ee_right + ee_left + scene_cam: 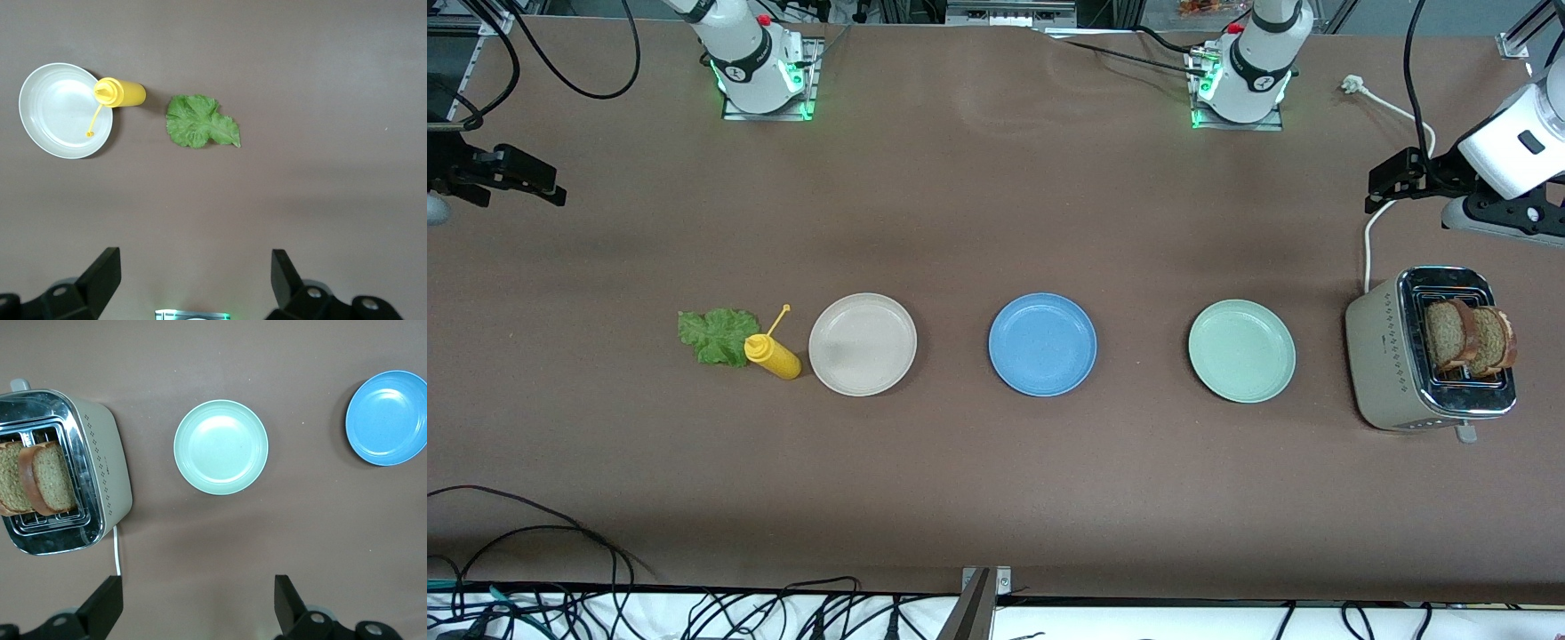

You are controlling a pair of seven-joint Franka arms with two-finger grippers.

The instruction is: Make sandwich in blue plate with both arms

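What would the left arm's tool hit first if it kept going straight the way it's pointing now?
Probably just bare brown table: the open left tool faces down at the stretch between the beige toaster and the round pale mint-green plate, touching neither. Depth is hard to judge.

Right wrist view. I see my right gripper [193, 280] above bare brown table [320, 73], its two black fingers [101, 275] spread wide with nothing between them. Taking the lettuce leaf [200, 123] as dial centre, the yellow squeeze bottle [120, 93] stands near it at about ten o'clock. The bottle's capped nozzle overlaps the rim of the beige plate [50, 110], which sits at nine o'clock.
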